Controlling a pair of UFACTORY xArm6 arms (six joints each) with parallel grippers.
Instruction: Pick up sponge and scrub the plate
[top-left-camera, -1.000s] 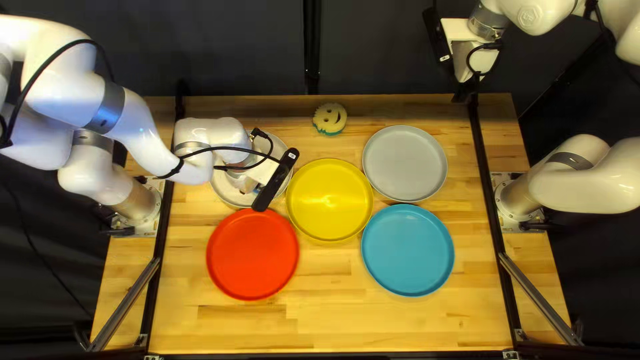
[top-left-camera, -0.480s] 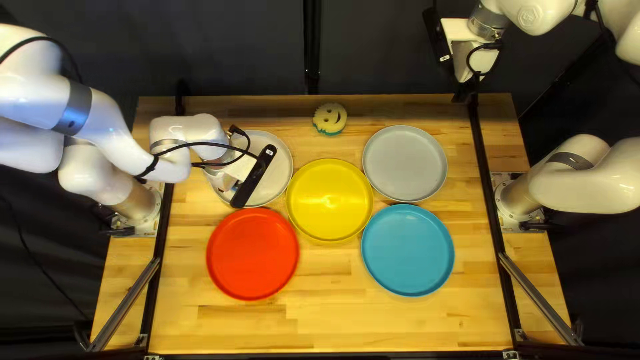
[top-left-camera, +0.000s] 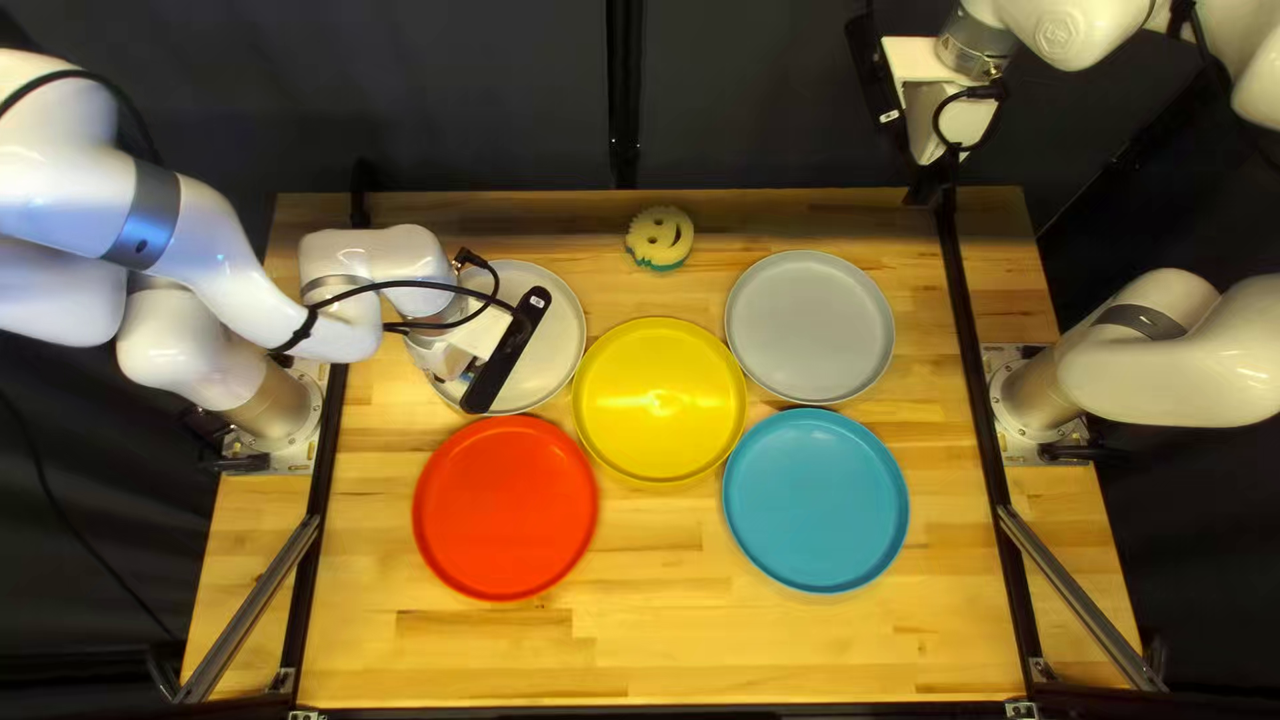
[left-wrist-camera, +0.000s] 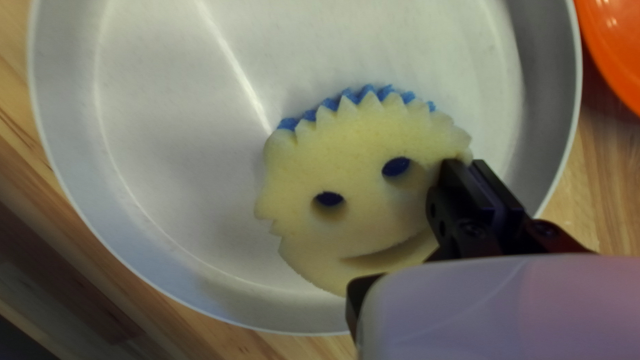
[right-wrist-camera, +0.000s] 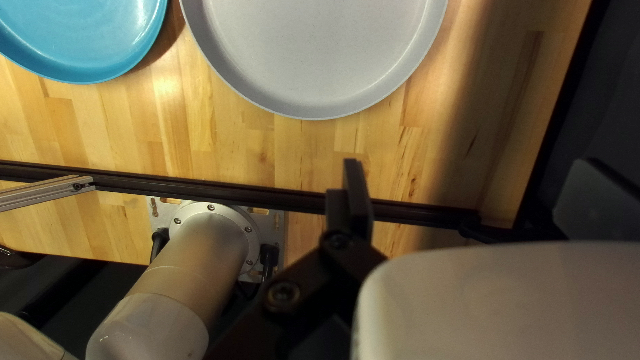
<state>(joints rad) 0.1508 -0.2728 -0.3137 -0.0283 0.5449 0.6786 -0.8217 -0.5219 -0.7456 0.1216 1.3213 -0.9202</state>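
In the top left view, the left hand [top-left-camera: 458, 372] sits low over the white plate [top-left-camera: 555, 320] at the upper left, tipped down to press. A spare sponge [top-left-camera: 659, 238] lies at the tabletop's [top-left-camera: 660, 640] far edge. The right hand [top-left-camera: 928, 170] hangs open at the upper right, clear of the work.

In the left wrist view, the sponge [left-wrist-camera: 345, 200] lies flat in the plate, pinched at its edge. One finger is mostly hidden, so the hand is probably closed on it.

The right wrist view shows only the grey and blue plates ahead, untouched.
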